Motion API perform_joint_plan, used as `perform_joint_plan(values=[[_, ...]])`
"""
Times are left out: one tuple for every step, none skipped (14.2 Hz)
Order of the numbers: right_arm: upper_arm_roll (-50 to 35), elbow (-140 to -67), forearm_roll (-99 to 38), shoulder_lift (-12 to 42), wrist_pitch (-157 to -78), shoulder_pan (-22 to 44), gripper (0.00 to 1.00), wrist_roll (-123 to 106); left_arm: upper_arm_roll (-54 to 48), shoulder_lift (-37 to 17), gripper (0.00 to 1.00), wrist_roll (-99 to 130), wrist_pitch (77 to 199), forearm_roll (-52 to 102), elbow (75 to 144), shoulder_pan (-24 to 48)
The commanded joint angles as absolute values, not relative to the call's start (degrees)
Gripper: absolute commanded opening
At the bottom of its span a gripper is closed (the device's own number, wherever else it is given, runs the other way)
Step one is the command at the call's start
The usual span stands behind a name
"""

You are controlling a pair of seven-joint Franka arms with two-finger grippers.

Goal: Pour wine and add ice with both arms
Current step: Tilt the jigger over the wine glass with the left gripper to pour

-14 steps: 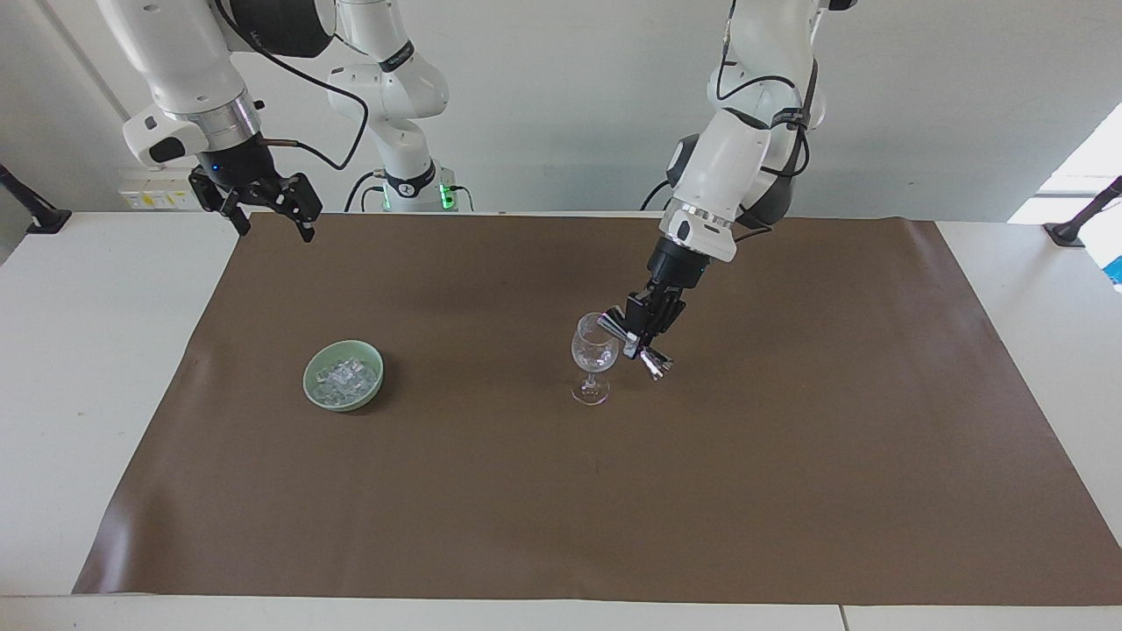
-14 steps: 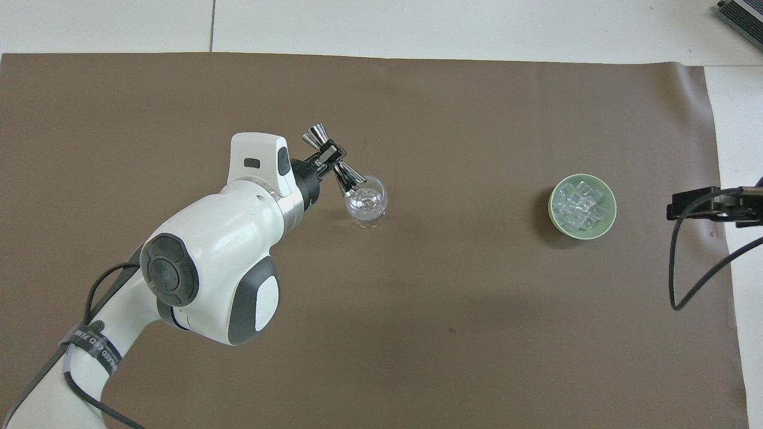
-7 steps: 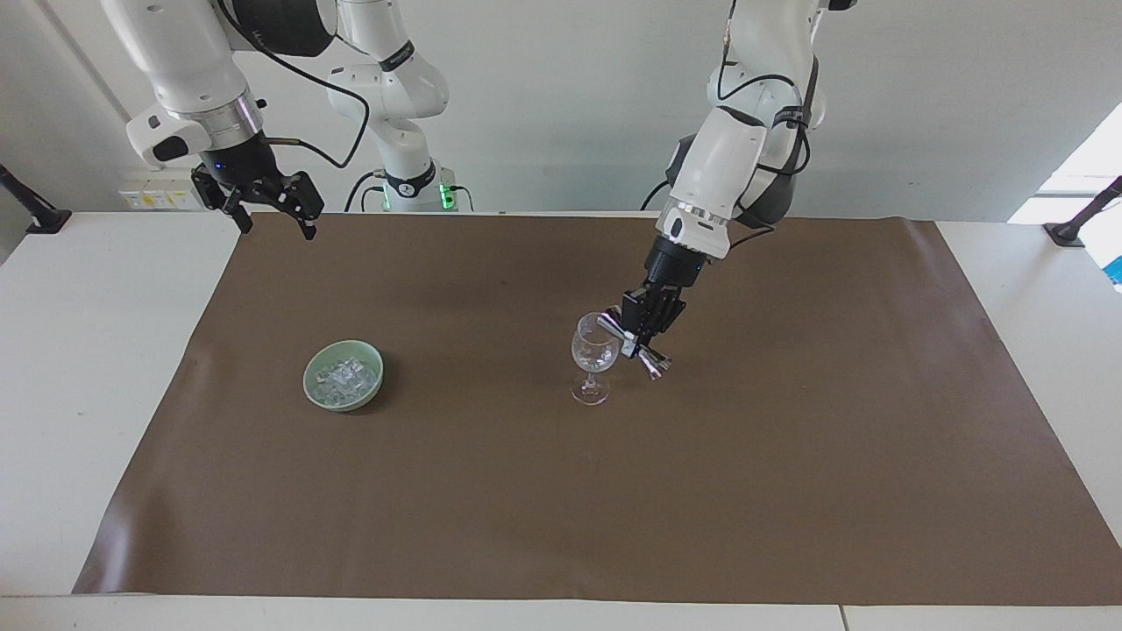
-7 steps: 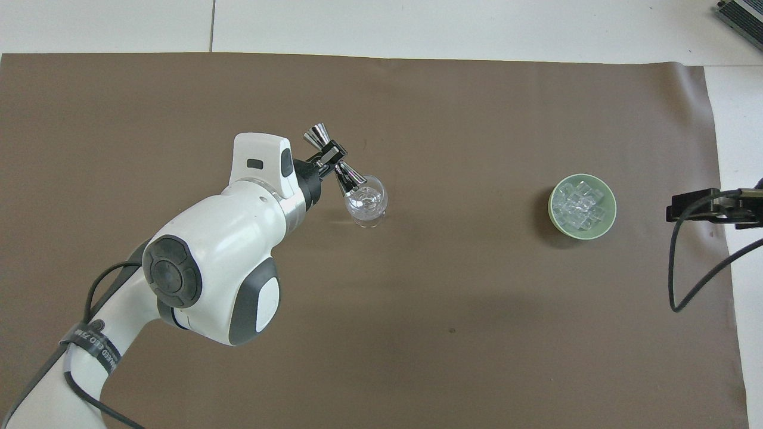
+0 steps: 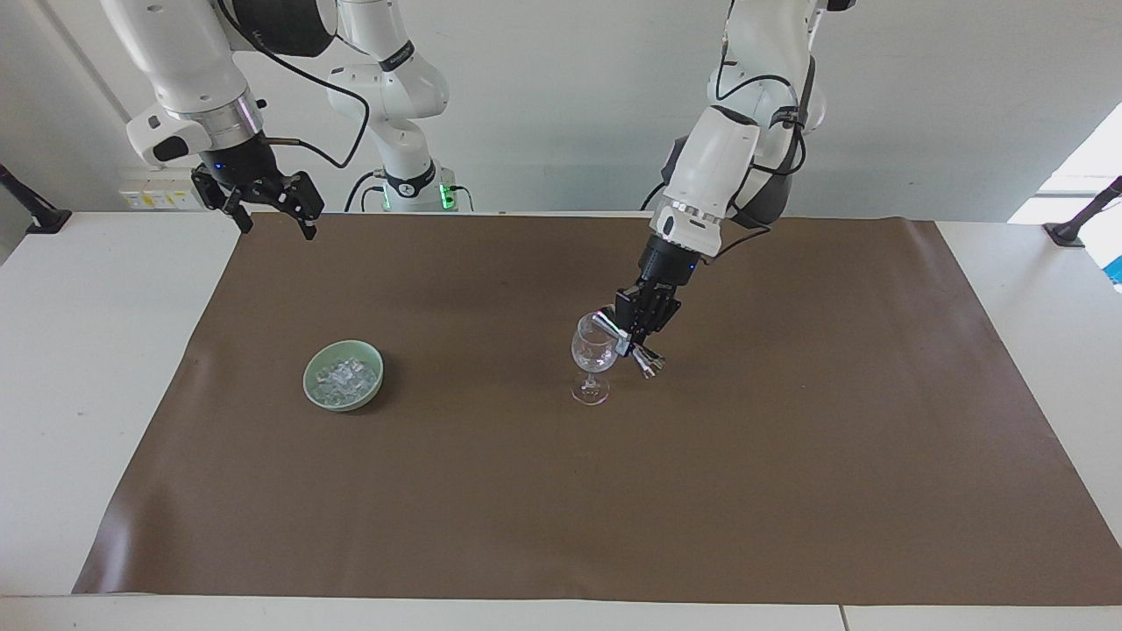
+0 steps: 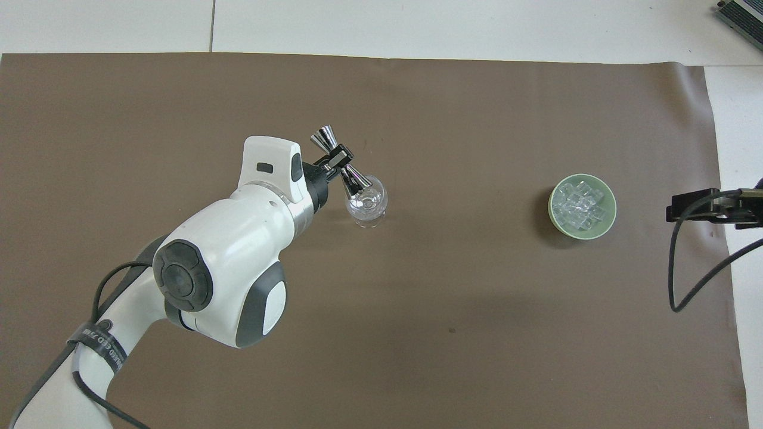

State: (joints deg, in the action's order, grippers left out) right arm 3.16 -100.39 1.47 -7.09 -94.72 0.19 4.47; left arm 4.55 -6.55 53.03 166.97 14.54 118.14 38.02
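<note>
At frame centre, the left gripper (image 5: pixel 633 338) pinches a tilted measuring cup (image 5: pixel 624 342) against the glass (image 5: pixel 594 355), risking tipping; the right gripper (image 5: pixel 272 210) waits, spread.

On my overhead view I have only two things standing on the brown mat (image 6: pixel 417 333): the wine glass (image 6: pixel 366 205) at centre and the green bowl (image 6: pixel 582 206) of ice (image 6: pixel 575 205) at its 3 o'clock, well apart, with open mat between them. My left hand (image 5: pixel 633 337), clamped on a tilted steel jigger (image 6: pixel 337 164), blocks the glass rim from 10 o'clock, and its arm (image 6: pixel 220 274) covers the mat toward 7 o'clock. From 12 through 6 o'clock the glass is approachable. My right hand (image 5: pixel 272 210), fingers spread, hangs over the bench (image 5: pixel 105 368) edge; the bowl is unobstructed all round.
</note>
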Motion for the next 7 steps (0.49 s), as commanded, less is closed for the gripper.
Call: perform_joint_plan(values=[[2.64, -102.22, 0.53, -8.61, -96.06, -0.44, 1.0, 5.27, 5.8, -7.38, 0.0, 53.26, 168.31, 13.36, 117.25, 39.37], [2.64, -102.22, 0.53, -8.61, -96.06, -0.44, 1.0, 5.19, 5.8, -7.38, 0.0, 53.26, 168.31, 13.36, 117.07, 39.37], [2.64, -102.22, 0.53, -8.61, -96.06, -0.44, 1.0, 5.1, 5.8, -7.47, 0.0, 53.17, 168.4, 13.19, 117.07, 39.29], [2.64, -102.3, 0.53, -8.61, -96.06, -0.44, 1.0, 5.1, 5.8, -7.38, 0.0, 53.26, 168.31, 12.84, 117.16, 39.29], [2.64, -102.22, 0.53, -8.61, -96.06, -0.44, 1.0, 5.1, 5.89, -7.47, 0.0, 53.17, 168.22, 12.83, 117.16, 39.29], [2.64, -102.22, 0.53, -8.61, -96.06, -0.44, 1.0, 5.1, 5.89, -7.47, 0.0, 53.17, 168.14, 12.83, 117.07, 39.29], [2.64, -102.22, 0.53, -8.61, -96.06, -0.44, 1.0, 5.1, 5.89, -7.47, 0.0, 53.17, 168.13, 12.83, 116.98, 39.29]])
